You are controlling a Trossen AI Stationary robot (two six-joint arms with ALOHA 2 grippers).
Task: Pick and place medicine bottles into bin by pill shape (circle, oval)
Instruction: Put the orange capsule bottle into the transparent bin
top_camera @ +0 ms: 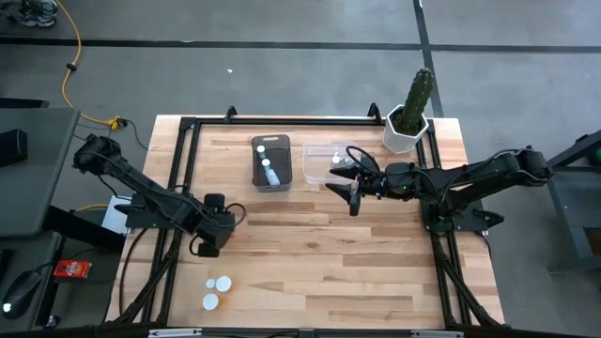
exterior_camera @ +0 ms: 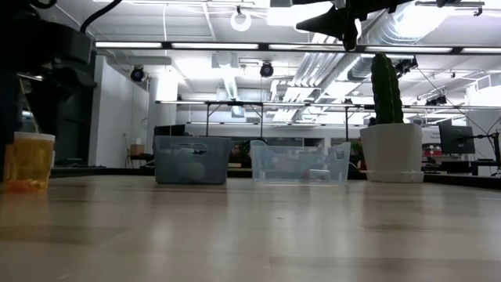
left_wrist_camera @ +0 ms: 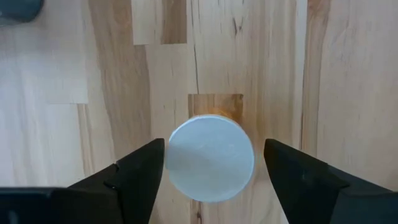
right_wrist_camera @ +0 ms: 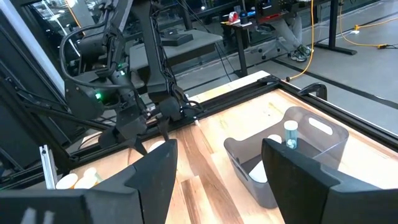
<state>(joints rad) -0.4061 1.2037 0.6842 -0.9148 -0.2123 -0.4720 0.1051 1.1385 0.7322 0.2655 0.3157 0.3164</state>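
An orange medicine bottle with a round white cap (left_wrist_camera: 210,158) stands upright on the wooden table, and it also shows in the low view (exterior_camera: 30,160). My left gripper (left_wrist_camera: 214,168) is open and points down, one finger on each side of the cap; its own body hides the bottle in the high view (top_camera: 208,242). Three more white-capped bottles (top_camera: 216,287) stand near the table's near edge. My right gripper (top_camera: 355,194) is open and empty, held above the table beside the clear bin (top_camera: 310,150).
A grey bin (top_camera: 255,178) at the far middle holds a bottle (right_wrist_camera: 290,134). The clear bin stands to its right, with white caps inside. A white cactus pot (top_camera: 406,131) stands at the far right corner. Black frame rails run along the table's edges.
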